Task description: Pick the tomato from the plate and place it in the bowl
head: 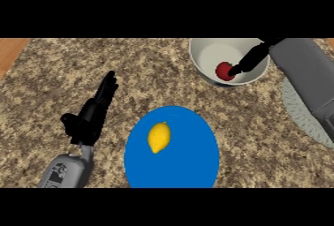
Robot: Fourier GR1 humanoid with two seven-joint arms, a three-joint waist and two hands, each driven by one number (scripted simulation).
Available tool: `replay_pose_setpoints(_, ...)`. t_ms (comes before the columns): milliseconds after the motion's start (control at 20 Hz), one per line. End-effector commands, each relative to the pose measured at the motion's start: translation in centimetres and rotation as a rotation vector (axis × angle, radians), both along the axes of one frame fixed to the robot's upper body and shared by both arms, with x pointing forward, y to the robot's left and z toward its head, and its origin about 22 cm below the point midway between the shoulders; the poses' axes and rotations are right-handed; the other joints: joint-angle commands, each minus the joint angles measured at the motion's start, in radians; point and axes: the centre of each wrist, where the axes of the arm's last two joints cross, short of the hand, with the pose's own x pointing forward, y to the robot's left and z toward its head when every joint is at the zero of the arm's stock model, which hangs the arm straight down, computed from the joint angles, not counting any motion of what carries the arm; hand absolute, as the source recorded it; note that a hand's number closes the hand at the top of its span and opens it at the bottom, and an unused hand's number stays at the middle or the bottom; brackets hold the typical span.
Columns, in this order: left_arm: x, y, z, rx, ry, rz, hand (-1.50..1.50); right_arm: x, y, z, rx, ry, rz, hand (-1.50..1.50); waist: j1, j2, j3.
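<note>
Even, bright light; soft shadow inside the bowl; no glare.

You see the tomato inside the white bowl near the counter's far edge, your right hand touching it. A lemon lies on the blue plate. Your left hand rests open.

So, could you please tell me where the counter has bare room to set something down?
Bare granite lies beyond the left hand, up to the white bowl, and between blue plate and grey plate. The bowl is crowded: tomato, right hand.
</note>
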Motion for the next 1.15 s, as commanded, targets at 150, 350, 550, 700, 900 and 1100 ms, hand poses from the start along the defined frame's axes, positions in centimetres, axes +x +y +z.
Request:
replay_pose_setpoints(150,-0.1,-0.6,0.7,0.006,-0.009,-0.031,0.00,0.3,-3.4,2.4,0.153,0.218,0.103,-1.50,0.019,0.006,0.001)
replay_pose_setpoints(350,0.1,-0.4,0.3,0.002,-0.019,-0.010,0.00,0.0,-5.6,3.2,0.197,0.277,0.112,-1.50,0.016,0.015,0.002)
replay_pose_setpoints(550,0.2,-0.6,0.8,-0.002,-0.018,-0.026,0.00,-0.1,-5.5,2.9,0.186,0.336,0.130,-1.50,0.026,0.018,0.003)
replay_pose_setpoints(700,0.2,-0.4,0.5,-0.009,-0.026,-0.031,0.00,-0.6,-7.3,3.4,0.203,0.360,0.145,-1.50,0.016,0.020,0.004)
replay_pose_setpoints(900,0.2,0.1,0.8,-0.008,-0.026,-0.025,0.00,-0.8,-7.5,3.5,0.192,0.372,0.152,-1.50,0.029,0.025,0.005)
replay_pose_setpoints(1100,0.6,-1.1,2.0,-0.005,-0.045,-0.038,0.00,-1.2,-8.0,2.8,0.189,0.385,0.154,-1.50,0.029,0.027,0.008)
